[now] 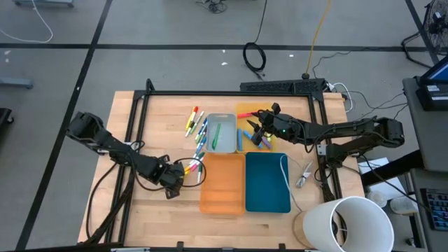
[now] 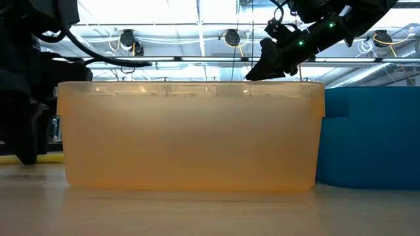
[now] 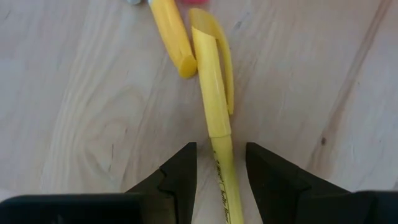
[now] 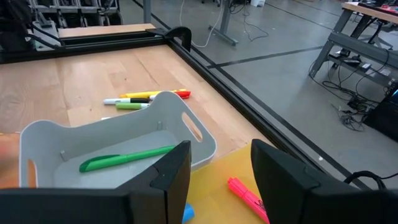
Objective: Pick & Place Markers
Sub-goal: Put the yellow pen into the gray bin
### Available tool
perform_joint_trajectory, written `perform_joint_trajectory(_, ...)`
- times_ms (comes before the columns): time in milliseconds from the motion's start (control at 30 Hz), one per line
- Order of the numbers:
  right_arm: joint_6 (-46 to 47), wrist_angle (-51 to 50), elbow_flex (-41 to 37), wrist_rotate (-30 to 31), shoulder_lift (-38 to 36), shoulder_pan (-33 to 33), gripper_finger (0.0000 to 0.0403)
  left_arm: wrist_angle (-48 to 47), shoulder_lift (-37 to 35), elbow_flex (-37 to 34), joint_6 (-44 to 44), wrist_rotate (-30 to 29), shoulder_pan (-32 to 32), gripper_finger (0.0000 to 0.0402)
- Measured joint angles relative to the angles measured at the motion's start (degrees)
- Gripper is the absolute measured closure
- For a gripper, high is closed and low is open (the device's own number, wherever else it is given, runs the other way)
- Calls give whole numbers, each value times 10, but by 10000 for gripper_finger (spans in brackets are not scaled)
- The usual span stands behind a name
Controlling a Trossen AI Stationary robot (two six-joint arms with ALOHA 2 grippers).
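A grey floor surrounds the wooden table; from above, markers lie beside a grey tray, the left tool low beside the orange tray, the right tool above a yellow tray. Left wrist: fingers straddle a yellow marker, parted, not clenched. Right wrist: its fingers stand apart, empty, above the yellow tray, near a pink marker.
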Motion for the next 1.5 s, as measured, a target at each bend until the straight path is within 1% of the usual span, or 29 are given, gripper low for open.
perform_joint_trajectory(200,0,0,0,0,0,0,248,-6,45,6,-2,7,1,261)
perform_joint_trajectory(300,0,0,0,0,0,0,248,-6,52,7,-8,11,1,267)
perform_joint_trajectory(400,1,0,0,0,0,0,248,-4,50,7,-21,15,1,294)
perform_joint_trajectory(567,2,0,0,0,0,0,248,-2,46,6,-31,22,1,367)
perform_joint_trajectory(600,2,0,0,0,0,0,248,-2,46,6,-31,23,1,376)
perform_joint_trajectory(733,2,0,0,0,0,0,248,-5,46,6,-29,26,1,375)
perform_joint_trajectory(833,2,0,0,0,0,0,248,-43,44,22,-12,38,1,370)
perform_joint_trajectory(900,2,0,0,0,0,0,248,-70,38,40,-1,34,1,373)
perform_joint_trajectory(1033,2,1,0,0,0,0,248,-109,14,71,23,-3,-10,376)
perform_joint_trajectory(1133,2,0,0,0,0,0,248,-108,-1,87,29,-35,-21,376)
perform_joint_trajectory(1267,2,0,0,0,0,0,248,-149,-8,101,29,-61,-28,374)
perform_joint_trajectory(1367,2,0,0,0,0,0,248,-162,-11,116,35,-84,-26,371)
perform_joint_trajectory(1500,2,8,0,0,0,0,248,-170,-20,128,65,-99,-22,375)
